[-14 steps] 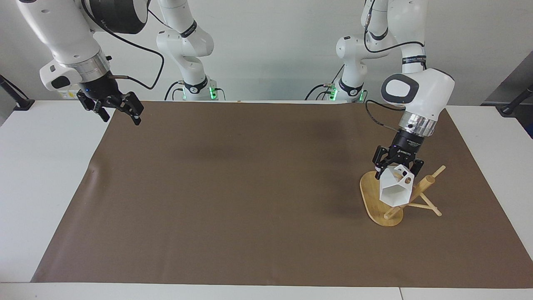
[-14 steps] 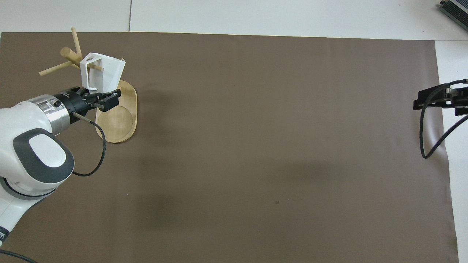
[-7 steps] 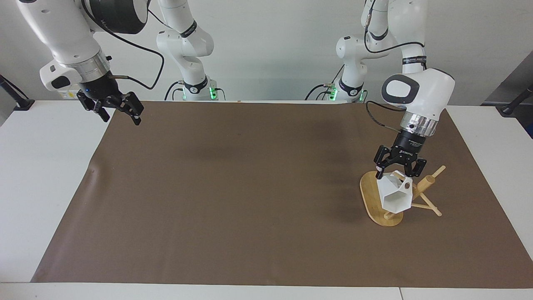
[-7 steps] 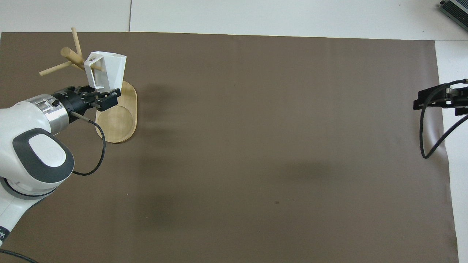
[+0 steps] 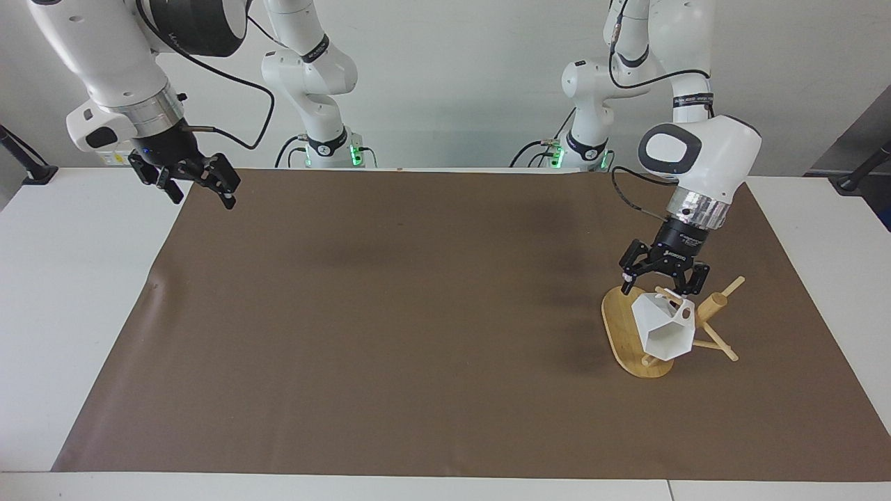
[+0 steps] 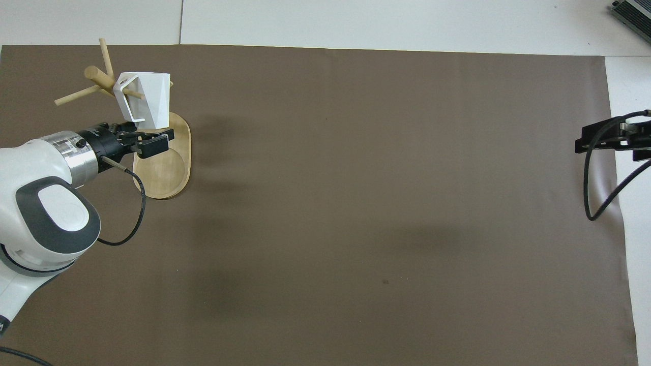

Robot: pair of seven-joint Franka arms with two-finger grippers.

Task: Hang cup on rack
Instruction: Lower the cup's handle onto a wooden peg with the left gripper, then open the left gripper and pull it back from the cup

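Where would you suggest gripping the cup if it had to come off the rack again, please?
Probably across the cup's faceted walls, coming from above: it hangs by its handle on a peg of the rack, tilted, and the open left gripper sits just over it.

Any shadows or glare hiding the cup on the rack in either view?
Facing view: cup evenly lit on the rack, no glare, soft shadow on the mat. Overhead view: cup clear; left gripper covers part of the rack's base.
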